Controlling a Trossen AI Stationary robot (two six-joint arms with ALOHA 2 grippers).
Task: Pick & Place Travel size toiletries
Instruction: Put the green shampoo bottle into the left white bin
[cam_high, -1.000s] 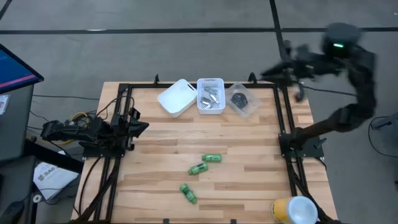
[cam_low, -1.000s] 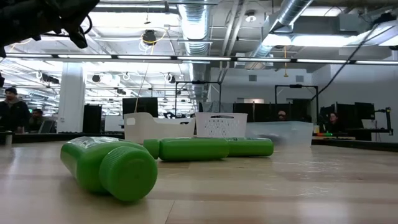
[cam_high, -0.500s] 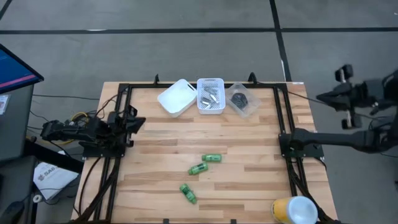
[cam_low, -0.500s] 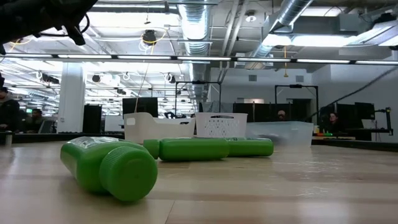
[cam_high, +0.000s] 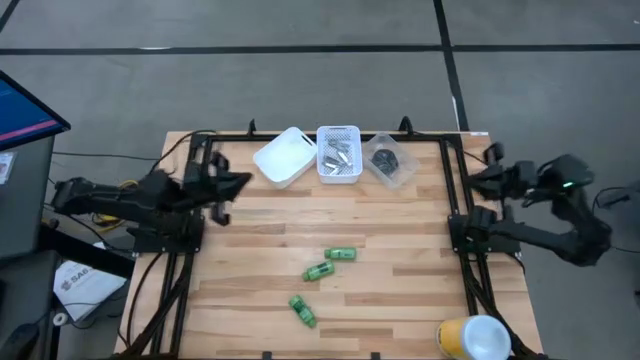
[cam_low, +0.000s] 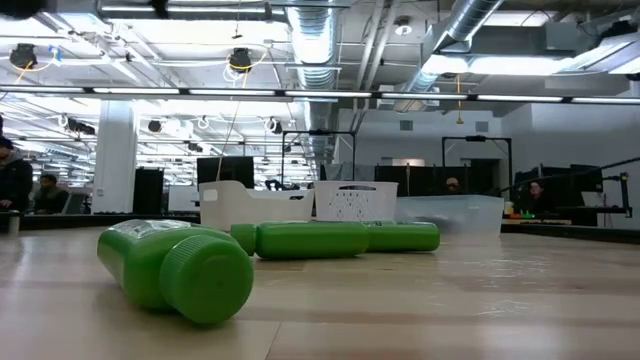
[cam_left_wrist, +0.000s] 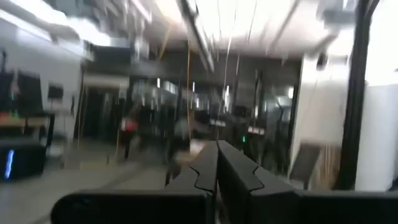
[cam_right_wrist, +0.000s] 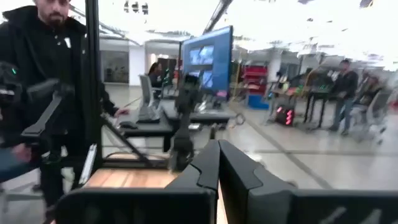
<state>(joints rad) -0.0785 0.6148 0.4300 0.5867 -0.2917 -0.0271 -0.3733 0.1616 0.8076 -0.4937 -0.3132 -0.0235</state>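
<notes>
Three bright green bottles lie on their sides on the wooden table, apart from one another: one (cam_high: 341, 255), one (cam_high: 318, 271) and one nearer the front (cam_high: 302, 310). In the low view they show as a close bottle (cam_low: 180, 270) and two farther ones (cam_low: 310, 240) (cam_low: 400, 237). Silvery tubes fill the perforated white bin (cam_high: 338, 153); black pots sit in the clear tub (cam_high: 390, 160). My left gripper (cam_high: 235, 183) is shut and hovers over the table's left side, far from the bottles. My right gripper (cam_high: 480, 180) is shut, over the table's right edge.
A tilted white bin (cam_high: 285, 156) stands at the far edge beside the perforated bin. Black frame rails (cam_high: 460, 200) run along both table sides. A yellow and white object (cam_high: 472, 338) sits at the near right corner. Bare wood surrounds the bottles. People show in the room behind.
My right arm has swung from high over the far right corner out past the right edge and down beside the right rail. My left gripper has risen and moved a little toward the far edge and the table's middle. The bottles have not moved.
</notes>
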